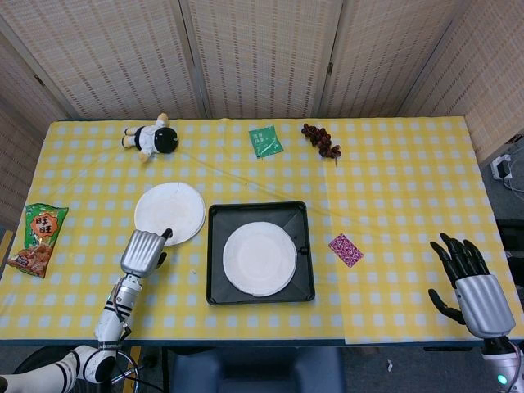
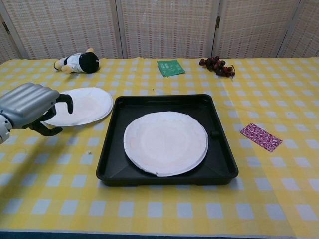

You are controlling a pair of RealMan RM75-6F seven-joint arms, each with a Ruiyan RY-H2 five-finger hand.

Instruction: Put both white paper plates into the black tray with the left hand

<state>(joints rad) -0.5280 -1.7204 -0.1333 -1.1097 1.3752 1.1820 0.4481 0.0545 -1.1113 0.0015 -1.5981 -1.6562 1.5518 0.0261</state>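
One white paper plate point(image 1: 259, 258) point(image 2: 166, 142) lies flat inside the black tray point(image 1: 218, 216) point(image 2: 219, 166) at the table's middle. The second white plate point(image 1: 169, 212) point(image 2: 82, 105) lies on the yellow checked cloth just left of the tray. My left hand point(image 1: 143, 251) point(image 2: 30, 105) hovers at that plate's near-left rim, fingers curled, with a fingertip over the rim; it holds nothing. My right hand point(image 1: 467, 278) hangs off the table's right front corner, fingers spread and empty; the chest view does not show it.
A snack bag point(image 1: 37, 239) lies at the left edge. At the back are a doll point(image 1: 152, 137) point(image 2: 77, 61), a green packet point(image 1: 265, 141) point(image 2: 170, 67) and grapes point(image 1: 321, 140) point(image 2: 217, 65). A pink patterned packet point(image 1: 345, 250) point(image 2: 261, 137) sits right of the tray.
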